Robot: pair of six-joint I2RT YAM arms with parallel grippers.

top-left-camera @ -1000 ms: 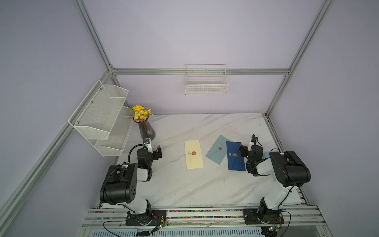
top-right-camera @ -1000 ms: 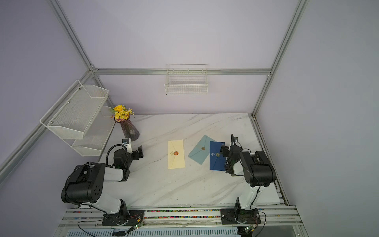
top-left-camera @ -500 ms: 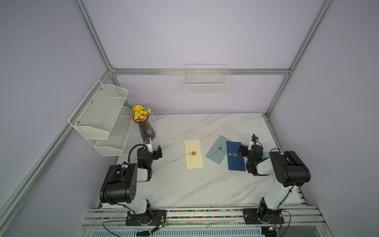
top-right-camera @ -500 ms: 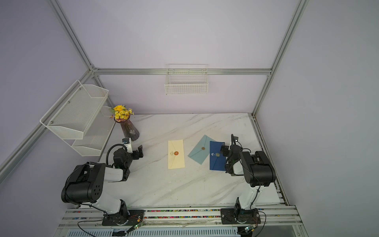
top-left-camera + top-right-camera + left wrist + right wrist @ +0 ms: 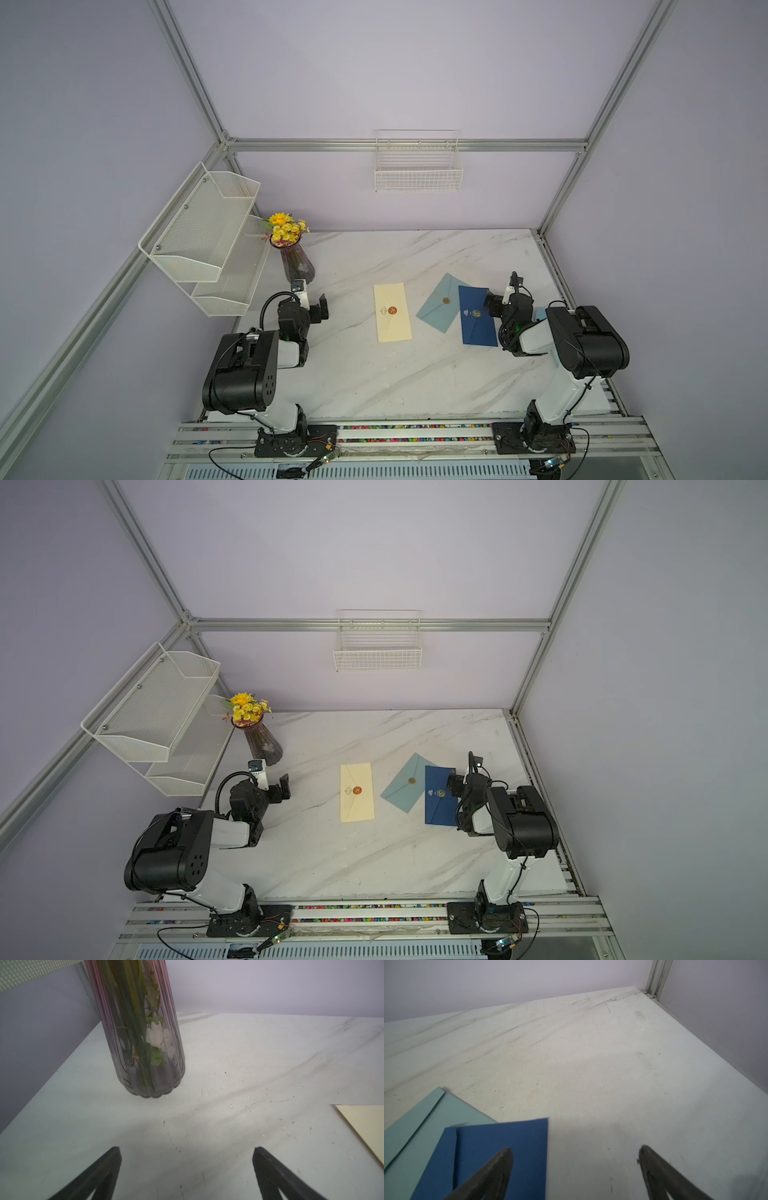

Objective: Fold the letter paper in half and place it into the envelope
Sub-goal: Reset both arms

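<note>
Three envelopes lie flat on the marble table (image 5: 374,374): a cream one with a red wax seal (image 5: 392,312), a light blue one (image 5: 438,309), and a dark blue one (image 5: 477,322) overlapping it. The cream envelope's corner (image 5: 365,1126) shows in the left wrist view. The letter paper is not clearly in view. My left gripper (image 5: 309,301) (image 5: 187,1149) stands open over bare table near the vase. My right gripper (image 5: 505,297) (image 5: 575,1149) is open too, one finger (image 5: 492,1172) above the dark blue envelope's corner (image 5: 508,1138), nothing held.
A glass vase of yellow flowers (image 5: 296,266) (image 5: 145,1043) stands just beyond the left gripper. A white mesh shelf (image 5: 199,232) hangs at the left wall, and a wire basket (image 5: 417,166) on the back wall. A pale blue scrap (image 5: 540,312) peeks out beside the right arm.
</note>
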